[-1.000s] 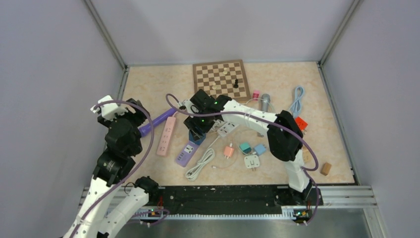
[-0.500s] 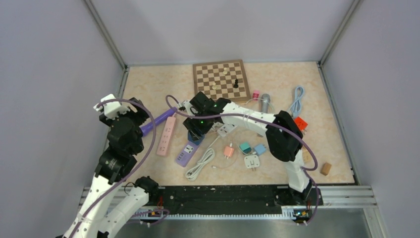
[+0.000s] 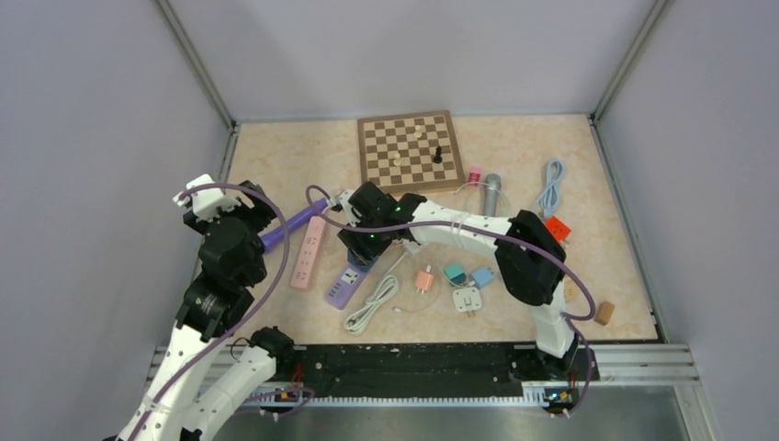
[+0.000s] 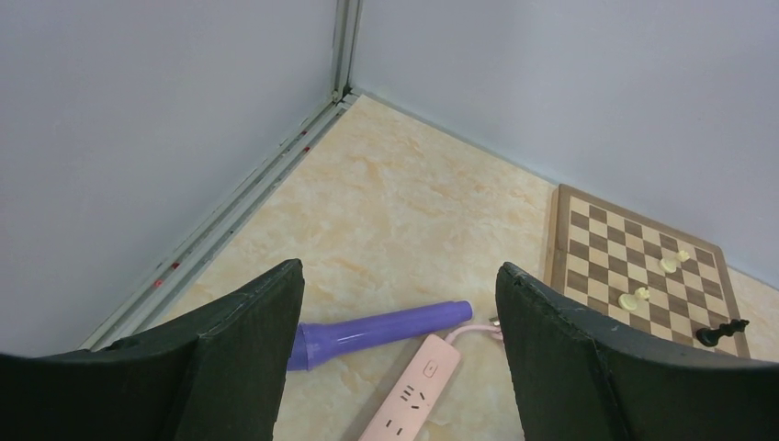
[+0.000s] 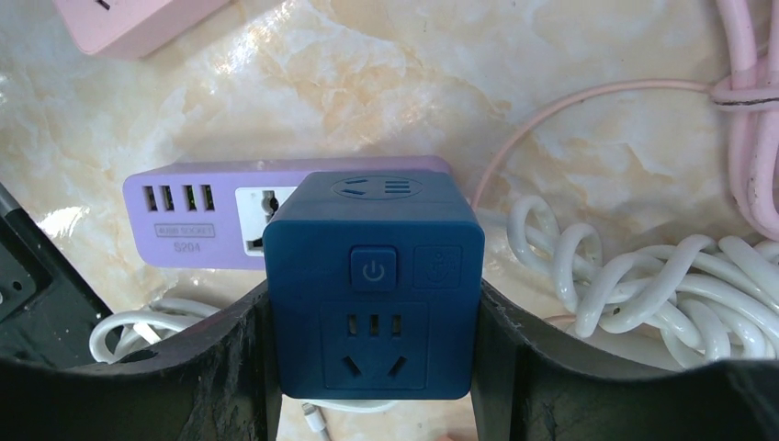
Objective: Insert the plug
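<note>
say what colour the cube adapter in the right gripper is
The cube adapter is dark blue, clearest in the right wrist view.

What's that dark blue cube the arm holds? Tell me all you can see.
The blue cube looks like matte plastic. Its facing side carries a power button, a small square emblem, three short slots and a three-hole socket. The right gripper clamps its sides between black fingers, over the purple power strip; contact with the strip cannot be told.

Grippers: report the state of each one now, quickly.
Left gripper: open, holding nothing.
Right gripper: closed on the blue cube adapter, above the purple power strip.
</note>
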### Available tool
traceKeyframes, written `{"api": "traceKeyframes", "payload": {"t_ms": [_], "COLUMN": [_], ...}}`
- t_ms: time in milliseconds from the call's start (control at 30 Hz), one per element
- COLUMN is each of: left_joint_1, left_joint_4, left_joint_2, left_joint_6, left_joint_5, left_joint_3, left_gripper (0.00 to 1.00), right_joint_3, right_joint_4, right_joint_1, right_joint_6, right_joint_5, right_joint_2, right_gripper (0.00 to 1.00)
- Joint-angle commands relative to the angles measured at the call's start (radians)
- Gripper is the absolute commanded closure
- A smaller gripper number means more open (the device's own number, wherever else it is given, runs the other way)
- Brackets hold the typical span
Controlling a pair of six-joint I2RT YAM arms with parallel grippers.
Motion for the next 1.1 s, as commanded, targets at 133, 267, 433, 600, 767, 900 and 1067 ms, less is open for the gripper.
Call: {"api": "traceKeyframes", "payload": {"t_ms": [133,267,433,600,767,900,1067], "left_joint_1": [0.003,0.004,0.003,0.003,0.004,0.003,0.003], "left_joint_4": [0.043,0.04,0.045,0.046,0.051,0.073,0.1], "left_joint_2": [0.005,0.006,0.005,0.004,0.008,0.019,0.034], "left_joint_6": [0.024,0.026,0.038,0.043,0.054,0.078,0.101], "left_joint_5": [-0.021,-0.032,-0.04,-0.05,-0.049,-0.05,-0.03], "left_joint_3": [0.002,0.003,0.011,0.014,0.023,0.042,0.071], "left_gripper": [0.19,0.19,0.19,0.19,0.14,0.04,0.01], "right_joint_3": [-0.097,-0.14,-0.154,-0.218,-0.189,0.002,0.316], "right_joint_4": [-0.08,-0.077,-0.092,-0.058,-0.053,-0.095,-0.167], "right_joint_1": [0.068,0.08,0.085,0.087,0.087,0.081,0.044], "right_joint_6": [0.041,0.046,0.069,0.094,0.112,0.123,0.142], "right_joint_5": [0.186,0.228,0.271,0.266,0.278,0.268,0.182], "right_joint_2": [0.13,0.172,0.217,0.222,0.169,0.113,0.091], "right_gripper": [1.0,1.0,1.0,1.0,0.94,0.38,0.08]}}
